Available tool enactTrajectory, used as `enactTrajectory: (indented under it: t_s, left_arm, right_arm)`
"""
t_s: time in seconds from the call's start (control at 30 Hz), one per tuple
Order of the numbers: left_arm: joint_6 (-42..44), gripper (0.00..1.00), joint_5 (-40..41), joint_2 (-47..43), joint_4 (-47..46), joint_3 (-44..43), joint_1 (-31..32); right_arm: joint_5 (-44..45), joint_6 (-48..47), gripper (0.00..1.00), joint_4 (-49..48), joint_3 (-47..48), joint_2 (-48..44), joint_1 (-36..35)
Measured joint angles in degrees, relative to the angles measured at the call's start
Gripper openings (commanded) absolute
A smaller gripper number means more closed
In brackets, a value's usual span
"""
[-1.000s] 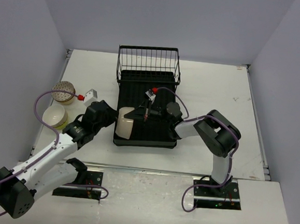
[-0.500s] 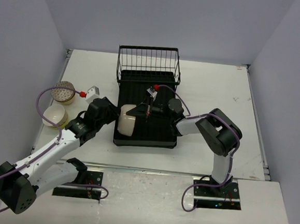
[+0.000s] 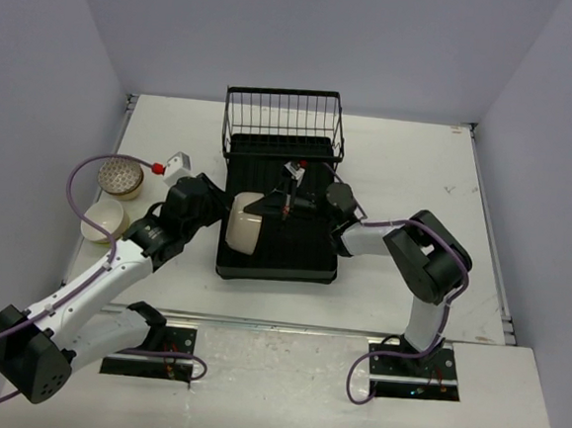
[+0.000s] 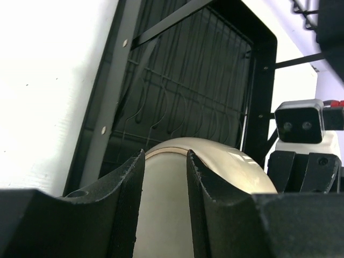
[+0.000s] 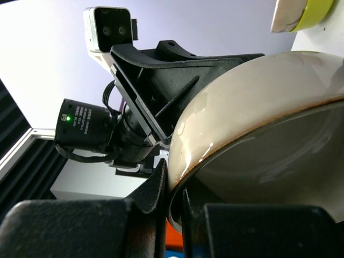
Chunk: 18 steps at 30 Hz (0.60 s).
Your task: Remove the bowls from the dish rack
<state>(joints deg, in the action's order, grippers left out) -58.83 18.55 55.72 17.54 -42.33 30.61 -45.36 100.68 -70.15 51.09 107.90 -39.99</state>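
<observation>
As the left arm reaches in from the side, its left gripper (image 4: 164,161) stays right up against the large cream bowl (image 3: 243,224), jaws parted a moderate way with the glazed curve showing between them. Nothing is clamped there yet, and I can't tell whether the pads are actually touching. Over on the other side, the right gripper (image 5: 172,185) is pinched tight on the bowl's rim, holding it on edge over the near left part of the dish rack (image 3: 298,255).

Compared with a second ago, the bowl sits a little further up the rack, and the left arm has moved up with it. It looks like a handover taking shape, so this bowl isn't out yet.

Already on the table (image 3: 407,184), left of the rack, are a net-patterned bowl (image 3: 121,173) sitting on a tan bowl, and a small cream bowl (image 3: 105,222) on a lime-yellow bowl just nearer.

The tabletop is plain white and matte, and the rack's wire basket (image 3: 284,115) stands at the far end. Pale lilac walls (image 3: 310,37) close in the sides and back.
</observation>
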Motion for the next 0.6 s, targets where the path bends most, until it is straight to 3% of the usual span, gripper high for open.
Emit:
enactTrajectory:
  t_s: [0.6]
  left_arm:
    - [0.09,0.39,0.39,1.33,-0.11,-3.87,0.15]
  right_arm:
    - [-2.19,-1.44,0.0,0.02,-7.17,-9.73,-0.02]
